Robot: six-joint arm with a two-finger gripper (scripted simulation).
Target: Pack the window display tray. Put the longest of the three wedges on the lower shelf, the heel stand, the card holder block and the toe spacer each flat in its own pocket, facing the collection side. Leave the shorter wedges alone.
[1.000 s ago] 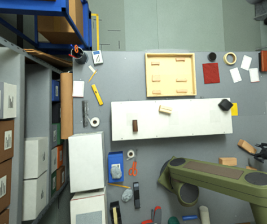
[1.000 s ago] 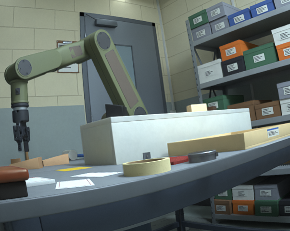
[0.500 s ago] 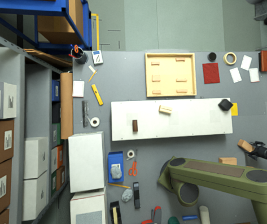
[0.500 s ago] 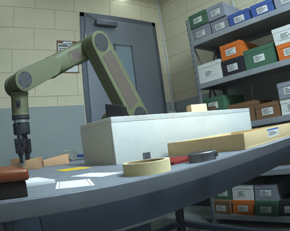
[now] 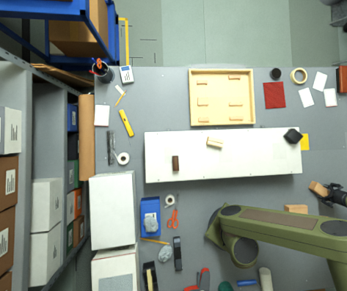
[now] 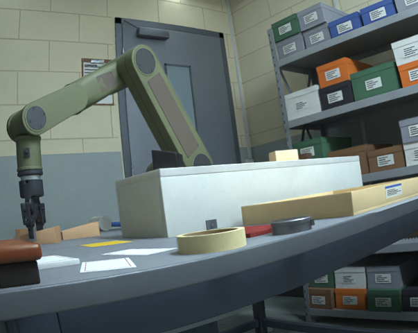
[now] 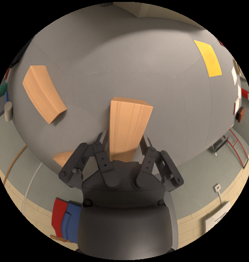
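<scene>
On the grey table's lower right part, three tan wooden wedges lie on the surface. One wedge (image 5: 318, 188) (image 7: 127, 127) (image 6: 46, 234) lies between my fingers. A second wedge (image 5: 296, 209) (image 7: 43, 92) (image 6: 80, 230) lies apart to its left. The third wedge (image 7: 63, 157) shows only as a corner beside my fingers in the wrist camera. The cream tray (image 5: 221, 96) (image 6: 332, 202) sits at the table's back. On the white raised shelf (image 5: 222, 154) rest a pale block (image 5: 214, 142), a small brown block (image 5: 175, 163) and a black block (image 5: 292, 136). My gripper (image 5: 325, 194) (image 6: 32, 229) (image 7: 125, 144) is down at the table, open around the wedge.
Behind the tray lies the table's far edge, with a tape roll (image 5: 298, 75), a red mat (image 5: 274, 95) and white cards (image 5: 320, 81) to its right. A yellow note (image 5: 304, 142) sits by the shelf's end. Tools and boxes crowd the table's left side.
</scene>
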